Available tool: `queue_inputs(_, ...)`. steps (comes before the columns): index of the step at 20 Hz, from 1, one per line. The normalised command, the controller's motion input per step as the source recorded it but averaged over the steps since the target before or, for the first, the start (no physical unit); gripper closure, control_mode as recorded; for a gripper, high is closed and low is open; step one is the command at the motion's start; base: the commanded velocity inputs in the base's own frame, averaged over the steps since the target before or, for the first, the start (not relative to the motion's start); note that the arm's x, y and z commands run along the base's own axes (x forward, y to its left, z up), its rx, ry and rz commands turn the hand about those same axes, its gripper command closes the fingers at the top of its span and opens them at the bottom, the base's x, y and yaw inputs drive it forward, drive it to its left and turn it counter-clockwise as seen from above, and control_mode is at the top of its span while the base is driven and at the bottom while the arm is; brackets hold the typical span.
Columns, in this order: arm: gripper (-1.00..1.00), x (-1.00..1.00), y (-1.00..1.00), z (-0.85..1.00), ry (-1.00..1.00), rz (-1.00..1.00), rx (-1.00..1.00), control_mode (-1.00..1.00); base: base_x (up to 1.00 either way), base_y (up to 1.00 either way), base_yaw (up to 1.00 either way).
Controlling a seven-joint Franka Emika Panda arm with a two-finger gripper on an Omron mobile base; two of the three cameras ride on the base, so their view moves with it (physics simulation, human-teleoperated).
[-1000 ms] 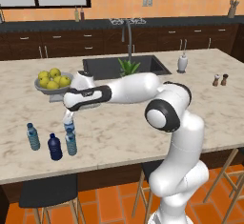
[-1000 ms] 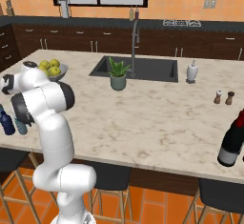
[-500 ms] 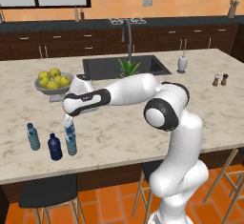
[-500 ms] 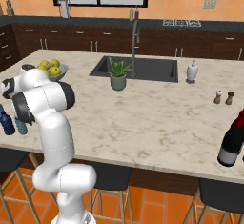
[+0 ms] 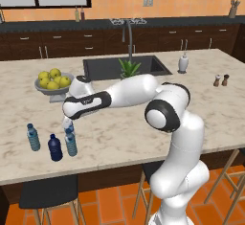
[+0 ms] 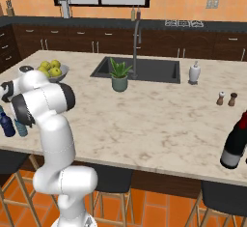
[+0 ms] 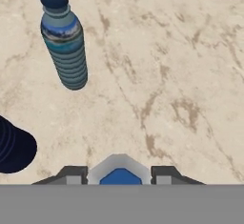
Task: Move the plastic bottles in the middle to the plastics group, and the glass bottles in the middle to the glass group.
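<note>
A blue-capped plastic bottle (image 5: 71, 142) stands upright near the counter's front left edge, its cap (image 7: 120, 176) showing between my fingertips (image 7: 164, 173). My gripper (image 5: 69, 126) (image 7: 120, 174) comes down on it at a slant and is shut on its neck. Right beside it are the plastics group's dark navy bottle (image 5: 55, 148) (image 7: 13, 147) (image 6: 6, 124) and a pale teal ribbed bottle (image 5: 33, 137) (image 7: 65, 42). All three stand close together without touching. In the right base view my arm hides most of the held bottle (image 6: 21, 127).
A bowl of lemons (image 5: 53, 81) sits behind the bottles. The sink (image 5: 125, 66) with its faucet and a small potted plant (image 5: 128, 68) are at mid-counter. A soap dispenser (image 5: 183, 63) and shakers (image 5: 220, 80) are farther right. A dark glass bottle (image 6: 235, 143) stands at the right front edge.
</note>
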Motion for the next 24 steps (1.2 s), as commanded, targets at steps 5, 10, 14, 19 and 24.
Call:
queue_inputs(5, -1.0, 0.0, 0.0, 0.0, 0.0, 0.0, 0.0, -1.0, 0.0, 0.0, 0.0)
queue_inputs(10, -1.0, 0.0, 0.0, 0.0, 0.0, 0.0, 0.0, -1.0, 0.0, 0.0, 0.0)
queue_inputs(14, -1.0, 0.0, -0.06, 0.18, 0.0, 0.0, 0.0, -1.0, 0.0, 0.0, 0.0)
queue_inputs(19, -1.0, 0.0, -0.24, 0.52, 0.0, -0.05, 0.0, -1.0, 0.0, 0.0, 0.0)
queue_inputs(24, -1.0, -0.18, -0.72, 0.55, 0.0, -0.11, 0.0, -1.0, 0.0, 0.0, 0.0)
